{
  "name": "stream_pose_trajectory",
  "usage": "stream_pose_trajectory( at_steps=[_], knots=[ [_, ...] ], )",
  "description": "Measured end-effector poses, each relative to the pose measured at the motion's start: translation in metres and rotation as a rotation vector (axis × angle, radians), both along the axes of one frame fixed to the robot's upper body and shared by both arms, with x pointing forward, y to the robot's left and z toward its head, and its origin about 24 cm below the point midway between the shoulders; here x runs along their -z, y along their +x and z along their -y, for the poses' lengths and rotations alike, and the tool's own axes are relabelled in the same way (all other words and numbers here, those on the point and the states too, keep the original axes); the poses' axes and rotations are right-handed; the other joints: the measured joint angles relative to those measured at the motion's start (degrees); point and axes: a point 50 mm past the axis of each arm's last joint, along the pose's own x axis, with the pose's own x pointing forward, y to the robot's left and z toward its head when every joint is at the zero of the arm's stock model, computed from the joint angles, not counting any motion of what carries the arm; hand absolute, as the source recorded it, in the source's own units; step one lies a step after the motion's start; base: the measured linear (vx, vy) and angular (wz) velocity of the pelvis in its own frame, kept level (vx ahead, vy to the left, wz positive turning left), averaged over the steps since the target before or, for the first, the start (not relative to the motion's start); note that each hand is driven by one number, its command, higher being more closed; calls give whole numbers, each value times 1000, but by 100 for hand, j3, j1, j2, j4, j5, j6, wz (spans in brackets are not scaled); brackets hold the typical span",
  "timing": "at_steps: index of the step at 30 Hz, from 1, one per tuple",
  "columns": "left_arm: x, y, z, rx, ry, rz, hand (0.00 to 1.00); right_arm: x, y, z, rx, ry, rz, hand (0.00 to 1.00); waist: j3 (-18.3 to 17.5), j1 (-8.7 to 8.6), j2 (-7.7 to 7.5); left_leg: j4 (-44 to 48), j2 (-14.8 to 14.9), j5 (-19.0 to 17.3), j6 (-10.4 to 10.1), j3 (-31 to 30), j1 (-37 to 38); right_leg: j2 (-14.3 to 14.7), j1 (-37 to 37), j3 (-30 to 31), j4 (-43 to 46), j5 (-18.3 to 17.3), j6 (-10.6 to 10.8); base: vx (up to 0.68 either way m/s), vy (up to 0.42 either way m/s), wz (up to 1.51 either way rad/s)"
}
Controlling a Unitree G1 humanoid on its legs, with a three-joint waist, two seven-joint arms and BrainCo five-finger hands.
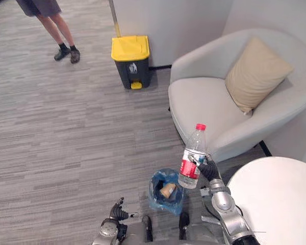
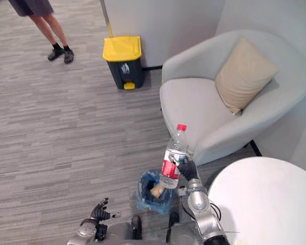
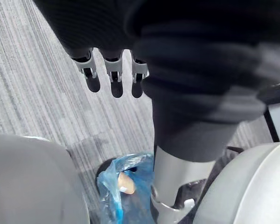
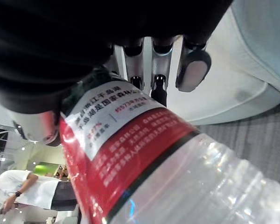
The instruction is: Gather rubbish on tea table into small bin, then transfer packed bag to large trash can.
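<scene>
Clear plastic bottle [image 1: 193,158] with a red cap and a red label stands upright in the air at the lower centre of the frame. The right hand [image 1: 209,169] is clamped on it, fingers and thumb curled round the label. Just below and left of it, the small bin [image 1: 155,198], lined with a blue bag, sits on the grey carpet [image 1: 66,127] and holds a brown scrap [image 1: 168,190]. The left hand [image 2: 99,212] hangs at the lower left, fingers spread and holding nothing. The white tea table [image 1: 278,199] takes the lower right corner. Behind it is a grey armchair [image 1: 204,102] with a beige cushion [image 1: 256,74]. The large trash can [image 1: 130,60], dark with a yellow lid, stands against the wall at upper centre, and a person [image 1: 58,28] stands at the upper left.
</scene>
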Motion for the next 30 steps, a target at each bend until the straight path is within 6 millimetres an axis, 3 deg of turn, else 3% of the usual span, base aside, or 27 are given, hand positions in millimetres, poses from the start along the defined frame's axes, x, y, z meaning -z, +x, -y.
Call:
stream_pose_trajectory(
  at_steps=[1,5,8,16,20,24,30],
  knots=[
    [-7,14,-1,2,10,43,0,-14,13,-4,-30,-17,54,100,264,18,-3,293,16,-51,47,-5,-288,-18,-350,14,339,-72,-11,-224,21,3],
    [-26,43,-4,-53,-13,159,0,-37,34,-13,-80,-51,140,100,645,169,18,1241,91,-352,86,-26,-1271,-116,-1353,20,1389,-384,-13,-199,27,6],
    [-39,61,-5,-96,-31,238,0,-56,44,-18,-100,-62,213,100,751,303,18,1768,105,-483,152,-52,-2039,-193,-2135,17,1955,-557,27,-171,4,12],
    [-94,120,-7,-188,-91,498,0,-132,75,-32,-129,-138,493,100,1186,344,-41,2689,228,-460,139,-56,-4089,-366,-4077,-111,2923,-613,-20,-111,-9,16],
    [-123,143,-4,-194,-119,622,0,-160,92,-34,-103,-175,570,100,1284,345,-62,3147,199,-441,184,-149,-4977,-456,-4952,-125,3467,-743,-92,-7,0,15],
    [-151,160,3,-186,-143,736,0,-169,110,-22,-28,-241,564,100,1377,455,-61,3436,173,-441,183,-239,-5607,-529,-5591,-154,3890,-879,-127,-34,-23,16],
    [-165,165,5,-198,-186,799,0,-175,122,-2,72,-277,537,100,1389,466,-66,3491,159,-396,112,-332,-6000,-552,-5996,-205,4060,-948,-162,-53,-19,9]
  ],
)
